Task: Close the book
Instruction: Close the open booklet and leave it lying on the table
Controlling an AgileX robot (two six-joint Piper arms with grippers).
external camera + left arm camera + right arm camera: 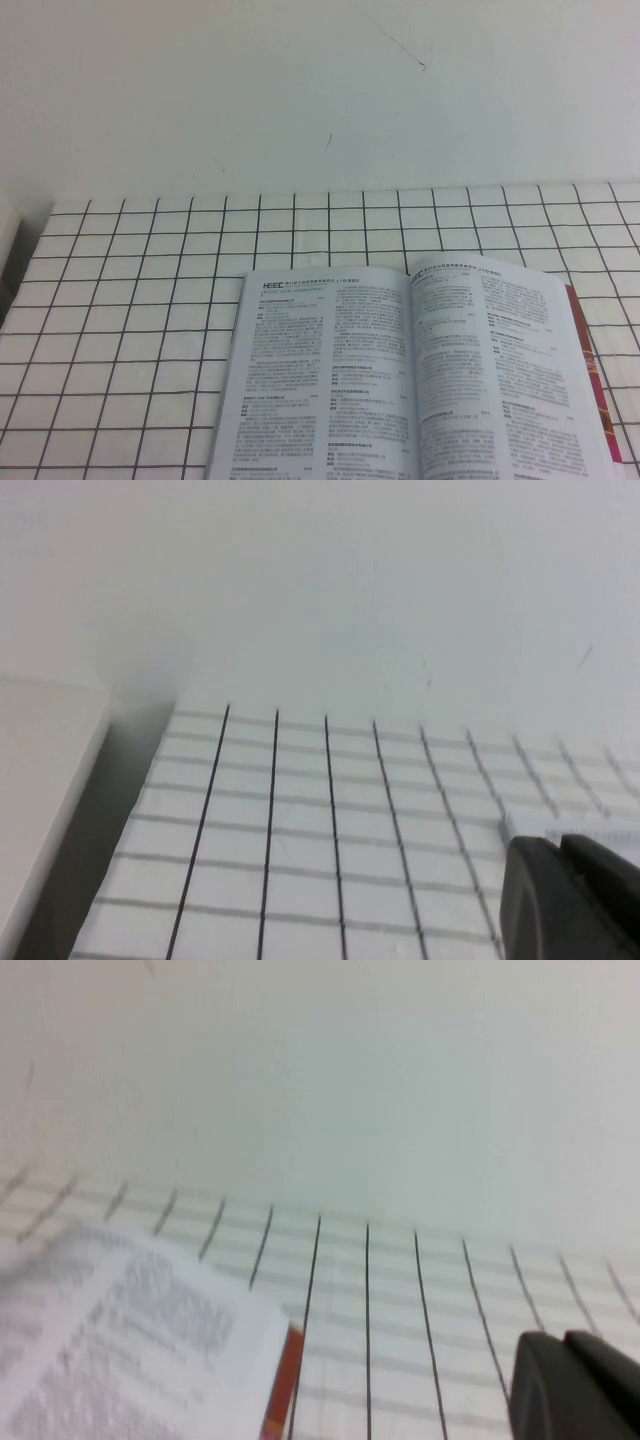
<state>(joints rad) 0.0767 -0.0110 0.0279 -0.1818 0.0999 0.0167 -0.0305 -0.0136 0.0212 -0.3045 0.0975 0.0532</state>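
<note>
An open book (410, 370) lies flat on the checked tablecloth, its two printed pages facing up and a red cover edge (590, 370) showing along its right side. Neither arm appears in the high view. In the left wrist view my left gripper (565, 852) is shut, its black tips held together above the cloth just short of the book's far left corner (520, 825). In the right wrist view my right gripper (565, 1345) is also shut, hovering over bare cloth to the right of the book (130, 1360) and its red edge (285, 1380).
The white cloth with black grid lines (140, 300) covers the table up to a plain white wall (320, 90). A pale box or ledge (40, 800) stands off the table's far left edge.
</note>
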